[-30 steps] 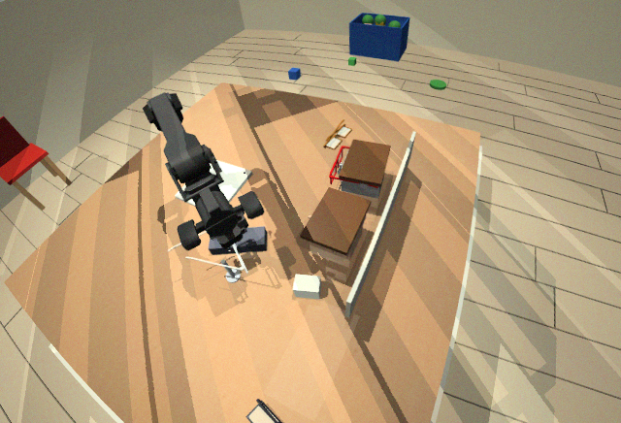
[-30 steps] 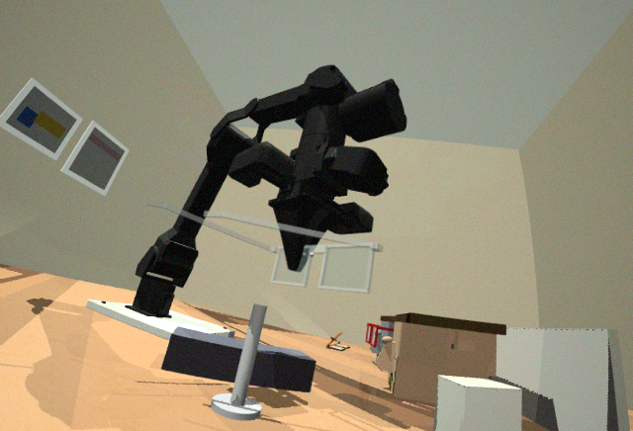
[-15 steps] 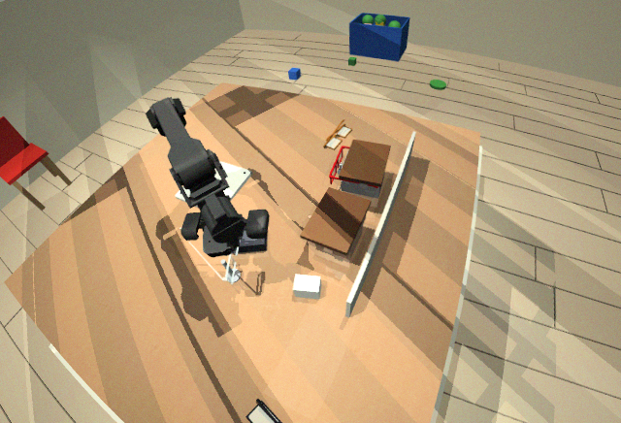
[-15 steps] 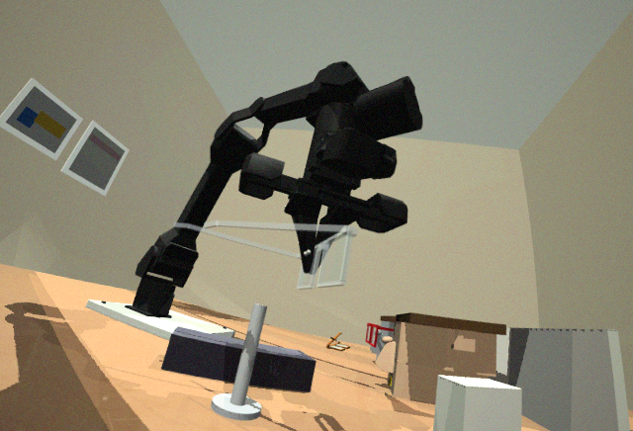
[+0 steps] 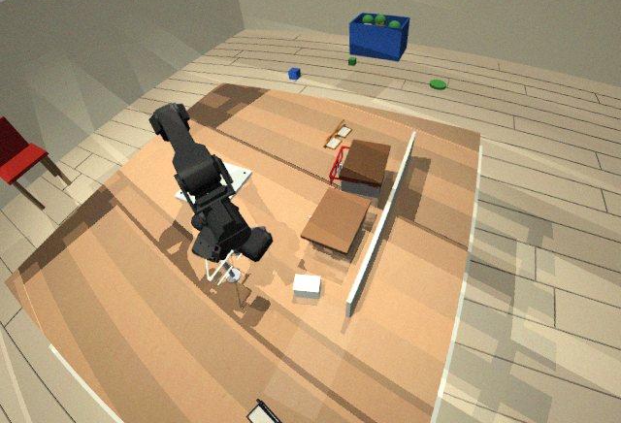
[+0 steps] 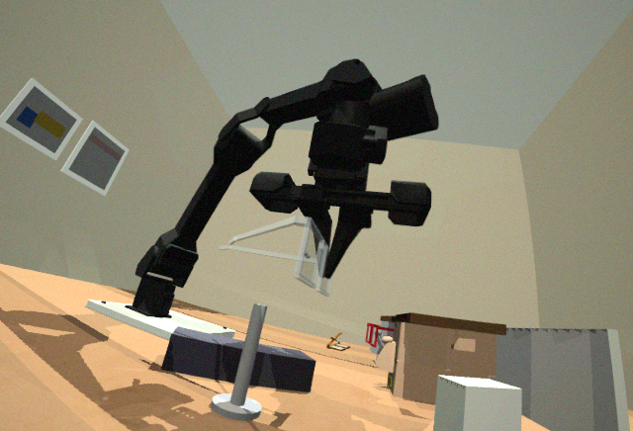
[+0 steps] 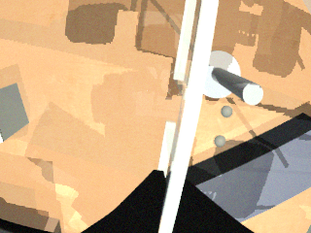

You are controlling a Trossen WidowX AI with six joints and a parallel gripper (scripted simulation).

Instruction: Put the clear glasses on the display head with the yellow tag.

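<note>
My gripper (image 6: pixel 327 269) (image 7: pixel 163 181) is shut on the clear glasses (image 6: pixel 299 220) (image 7: pixel 194 97), at the front frame, high above the table. In the exterior view the lenses hang tilted and the open temples reach left. The tan display head (image 5: pixel 337 220) (image 6: pixel 424 360) has a flat brown top, a nose and an ear; a yellow tag (image 6: pixel 390 381) shows low on its face side. It wears no glasses and stands to the right of my gripper. The other head, grey with a dark brown top (image 5: pixel 366 161), stands behind it and wears red glasses (image 5: pixel 332 170) (image 6: pixel 372 334).
A grey post (image 6: pixel 248 355) (image 5: pixel 233 275) (image 7: pixel 238 86) on a round base stands below the glasses. A dark block (image 6: pixel 194 357) (image 7: pixel 262 170) lies beside it. A white box (image 5: pixel 307 285) (image 6: pixel 478 405) stands before the tan head, and a long low wall (image 5: pixel 383 228) beside both heads. Orange glasses (image 5: pixel 328 139) lie farther back.
</note>
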